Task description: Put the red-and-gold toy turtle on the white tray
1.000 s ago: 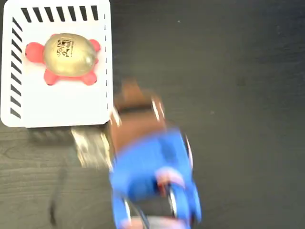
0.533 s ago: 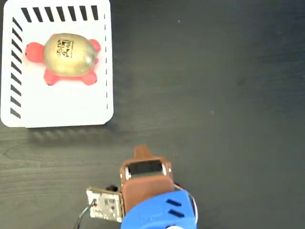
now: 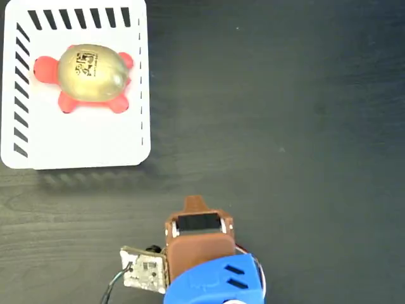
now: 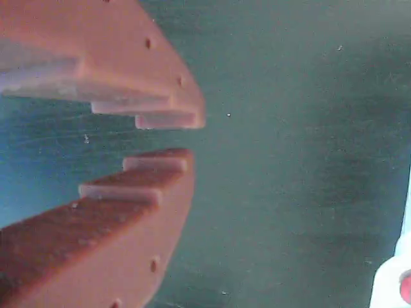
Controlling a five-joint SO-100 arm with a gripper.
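Observation:
In the fixed view the red-and-gold toy turtle (image 3: 92, 73) lies on the upper half of the white tray (image 3: 82, 136) at the top left, its gold shell with the black mark facing up. My gripper (image 3: 194, 204) is far from it, low at the bottom centre, and points up the picture. The wrist view shows the brown fingers (image 4: 160, 192) drawn almost together, with only a narrow slit between the tips of the gripper (image 4: 176, 138) and nothing held. A corner of the white tray (image 4: 390, 282) shows at the wrist view's right edge.
The dark wood-grain table (image 3: 285, 126) stretches over the right and middle of the fixed view. A small circuit board with wires (image 3: 144, 275) hangs at the arm's left side near the bottom edge.
The arm has pulled back from beside the tray's lower right corner down to the bottom edge of the fixed view. The turtle and tray have not moved.

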